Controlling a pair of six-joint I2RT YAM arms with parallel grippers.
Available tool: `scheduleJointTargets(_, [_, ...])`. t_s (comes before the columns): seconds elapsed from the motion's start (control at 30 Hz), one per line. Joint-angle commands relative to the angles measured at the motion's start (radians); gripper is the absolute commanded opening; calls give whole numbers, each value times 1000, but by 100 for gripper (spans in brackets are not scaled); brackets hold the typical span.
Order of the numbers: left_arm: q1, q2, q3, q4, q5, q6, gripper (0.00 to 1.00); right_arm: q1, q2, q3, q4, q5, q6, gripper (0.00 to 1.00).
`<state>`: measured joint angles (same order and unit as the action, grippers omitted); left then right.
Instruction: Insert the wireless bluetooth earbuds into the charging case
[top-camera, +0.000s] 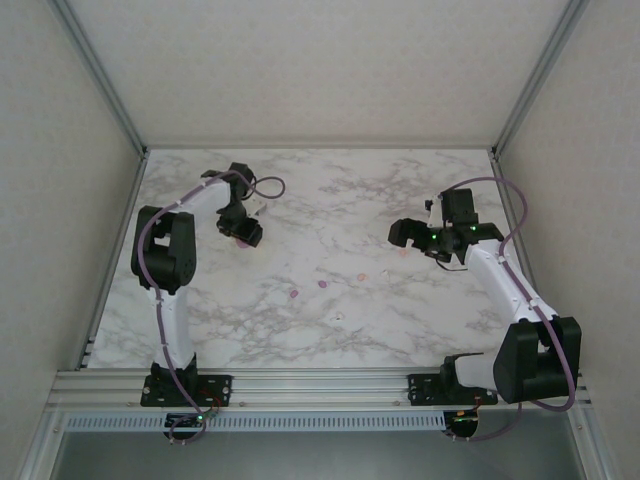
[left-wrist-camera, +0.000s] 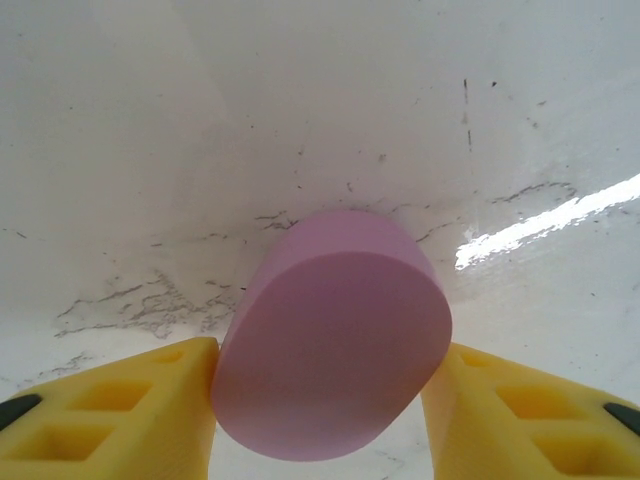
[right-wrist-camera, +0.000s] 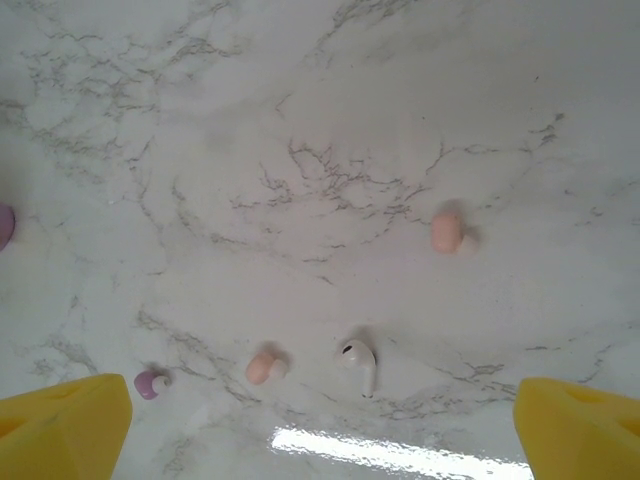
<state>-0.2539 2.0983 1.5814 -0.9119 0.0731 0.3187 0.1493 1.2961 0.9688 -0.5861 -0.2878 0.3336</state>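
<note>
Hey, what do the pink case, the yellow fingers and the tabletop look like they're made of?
The case looks like matte plastic: even pink, no glare. The fingers: yellow plastic, hollow moulded cells, matte. The table: glossy marble look, grey veins, bright reflection; stone or laminate, cannot tell.

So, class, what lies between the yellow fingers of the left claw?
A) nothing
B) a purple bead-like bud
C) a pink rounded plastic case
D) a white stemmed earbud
C: the left wrist view shows the pink rounded plastic case between the left claw's yellow fingers.

Arms (top-camera: 172, 322) white w/ black joints (top-camera: 166, 250), purple cables (top-camera: 497, 183), yellow fingers (left-wrist-camera: 110, 410).
</note>
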Motion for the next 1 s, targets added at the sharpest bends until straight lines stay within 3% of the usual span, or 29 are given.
scheduleJointTargets(0.0, [-12,-4,-30,-20,9,13,56,10,-9,22,-15,14,21,99])
scheduleJointTargets(0.17, [-15,-16,-48,0,4,8,54,10,-5,21,-12,11,31,99])
scheduleJointTargets(0.33, [-19,-50,-55,3,20,7,38,10,-6,20,-10,9,41,99])
scheduleJointTargets(0.5, [-47,-158,-93,38,64,-5,32,11,-7,13,13,-7,88,99])
scheduleJointTargets(0.77, [-166,-379,-129,87,164,-23,28,11,-16,4,101,-114,193,97])
scheduleJointTargets(0.97, [-288,-461,-131,139,233,5,24,18,-11,11,208,-303,301,92])
